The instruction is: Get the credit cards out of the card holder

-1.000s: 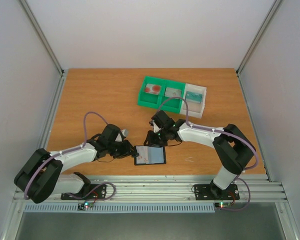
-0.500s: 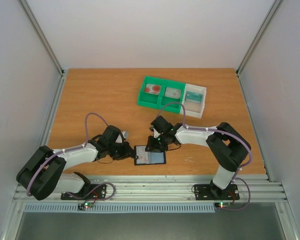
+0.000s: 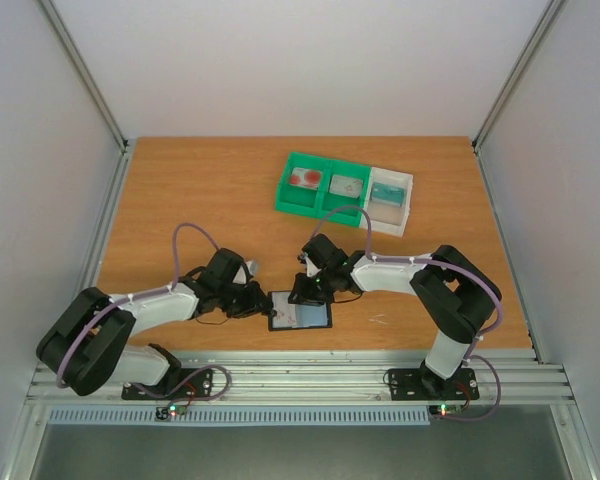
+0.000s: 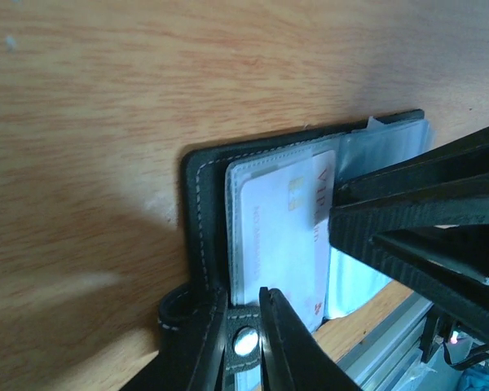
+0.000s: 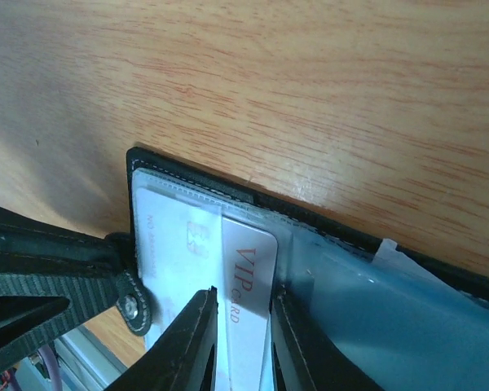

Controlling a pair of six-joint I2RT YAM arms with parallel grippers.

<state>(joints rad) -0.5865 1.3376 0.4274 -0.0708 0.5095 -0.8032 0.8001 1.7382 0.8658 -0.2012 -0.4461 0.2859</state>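
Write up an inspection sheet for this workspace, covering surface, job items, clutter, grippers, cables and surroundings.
Surface: wooden table, bare across its left and middle.
Job's things: card holder lies open near the front edge with a white VIP card in its clear pocket. A red-marked card and a grey card are in the green tray. A teal card is in the white tray.
Clutter: nothing seen.
Grippers: left gripper is slightly open at the holder's snap strap. The right gripper has its jaws narrowly apart over the VIP card.
Cables: one purple cable loops along each arm.
Surroundings: white walls, metal rail.
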